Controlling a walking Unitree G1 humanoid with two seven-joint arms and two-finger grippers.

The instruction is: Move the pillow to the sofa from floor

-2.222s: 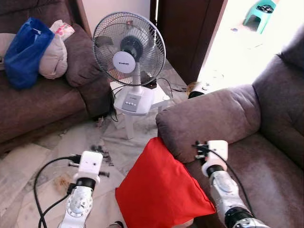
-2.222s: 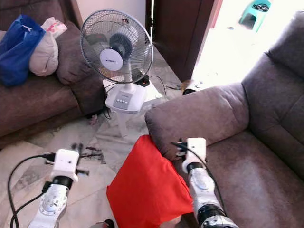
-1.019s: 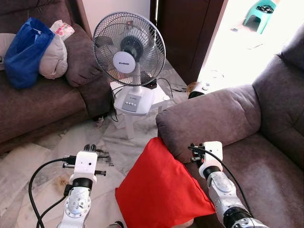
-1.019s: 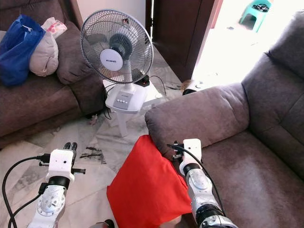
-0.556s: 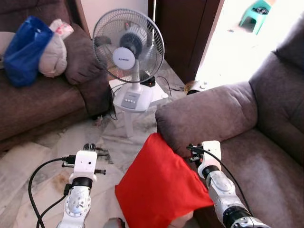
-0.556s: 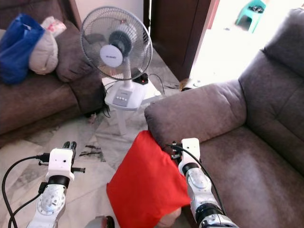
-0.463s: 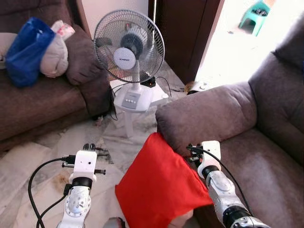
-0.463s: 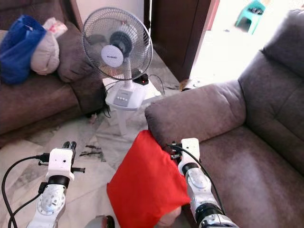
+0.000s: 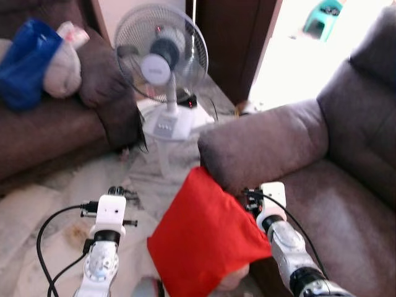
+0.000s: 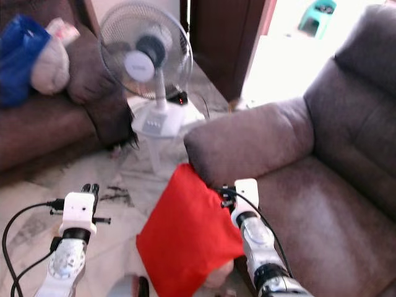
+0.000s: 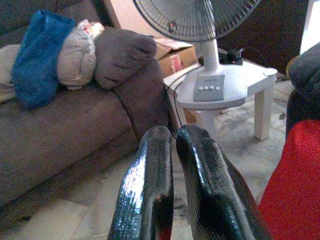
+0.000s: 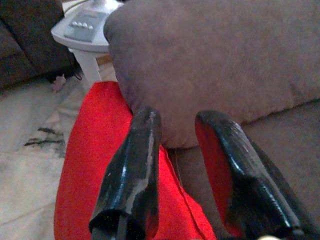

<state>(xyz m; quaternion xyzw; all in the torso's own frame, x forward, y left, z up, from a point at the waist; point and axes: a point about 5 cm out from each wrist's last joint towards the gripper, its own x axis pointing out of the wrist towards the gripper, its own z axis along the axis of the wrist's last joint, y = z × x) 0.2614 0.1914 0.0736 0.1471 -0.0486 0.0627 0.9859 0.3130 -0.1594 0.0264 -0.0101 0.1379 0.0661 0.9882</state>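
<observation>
One red pillow [image 9: 207,238], propped on the pale floor [image 9: 43,216] and leaning against the front of the grey-brown sofa [image 9: 346,185], its upper corner tucked under the rounded sofa arm [image 9: 263,145]. Right gripper [image 12: 187,165] poised at the pillow's upper edge, just below that armrest, black fingers [image 12: 132,170] spread apart with red fabric under and beside the nearer one and the seat front between them; from the wrist view, whether either finger touches the fabric cannot be told. Right arm [image 9: 288,247] stretched along the sofa seat's front edge, directly beside the pillow. Left gripper [image 11: 172,165] raised over bare floor on the far side of the pillow from the right gripper, well apart from it, fingers pressed nearly together with only a thin slit between and nothing caught in them. Ahead of the left gripper, a white table fan [image 9: 162,62] standing on a small white stool [image 11: 250,80], a cardboard box [image 11: 172,52] tucked behind. Farther beyond and to that gripper's outer side, a second dark sofa [image 9: 55,130] loaded with a blue bag [image 9: 25,65] and a grey bundle [image 9: 62,65] against a dark cushion [image 9: 102,74]. Black cable [image 9: 52,229] looping off the left wrist above the floor. Beyond the right gripper and past the armrest, a dark wooden door [image 9: 229,43] and a bright sunlit opening with a green plastic stool [image 9: 322,15] outside. Both head views slightly blurred.
</observation>
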